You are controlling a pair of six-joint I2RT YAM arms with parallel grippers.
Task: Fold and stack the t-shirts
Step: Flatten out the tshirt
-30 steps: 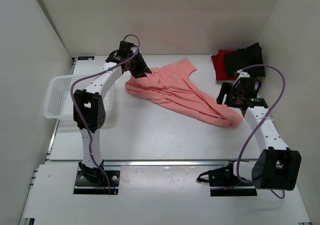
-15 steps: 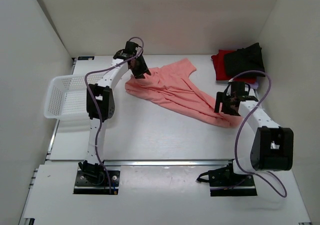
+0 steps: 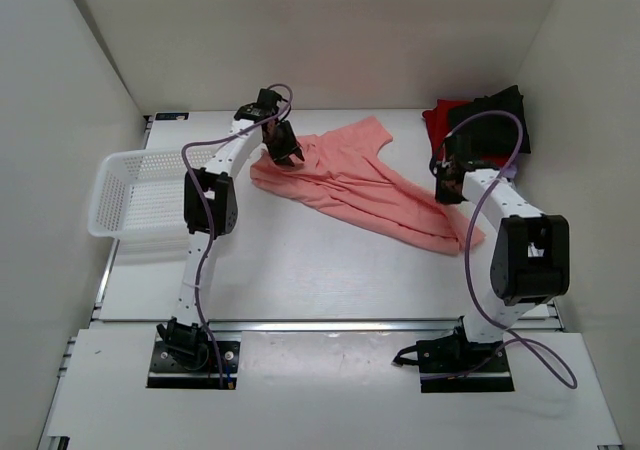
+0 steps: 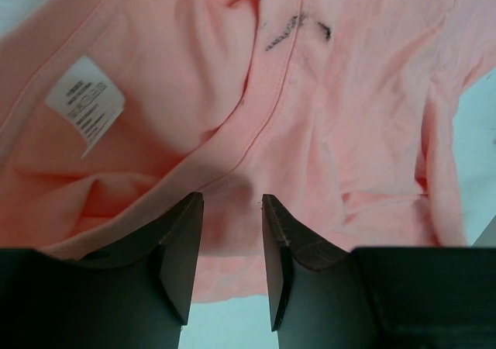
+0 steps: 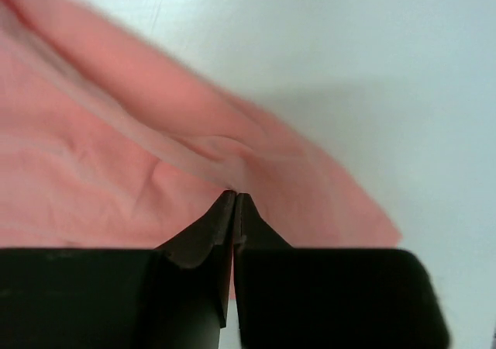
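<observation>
A large salmon-pink t-shirt (image 3: 350, 182) lies crumpled across the middle of the table, running from back left to front right. My left gripper (image 3: 287, 153) stands on its back-left end by the collar. In the left wrist view its jaws (image 4: 230, 205) are apart, with pink cloth (image 4: 349, 93) under and between them and the white neck label (image 4: 84, 102) to the left. My right gripper (image 3: 447, 192) sits at the shirt's right edge. Its fingertips (image 5: 235, 195) are pressed together on a raised ridge of the pink cloth (image 5: 93, 155). A folded red t-shirt (image 3: 437, 130) and a black one (image 3: 490, 118) lie at the back right.
A white lattice basket (image 3: 125, 185) stands at the table's left edge, beside the left arm. White walls close in the table on the left, back and right. The folded pile lies just behind the right arm's wrist.
The right gripper went from open to shut and moved back along the shirt's right edge. The left gripper slid slightly forward on the collar end, and both arms' elbows swung inward.
</observation>
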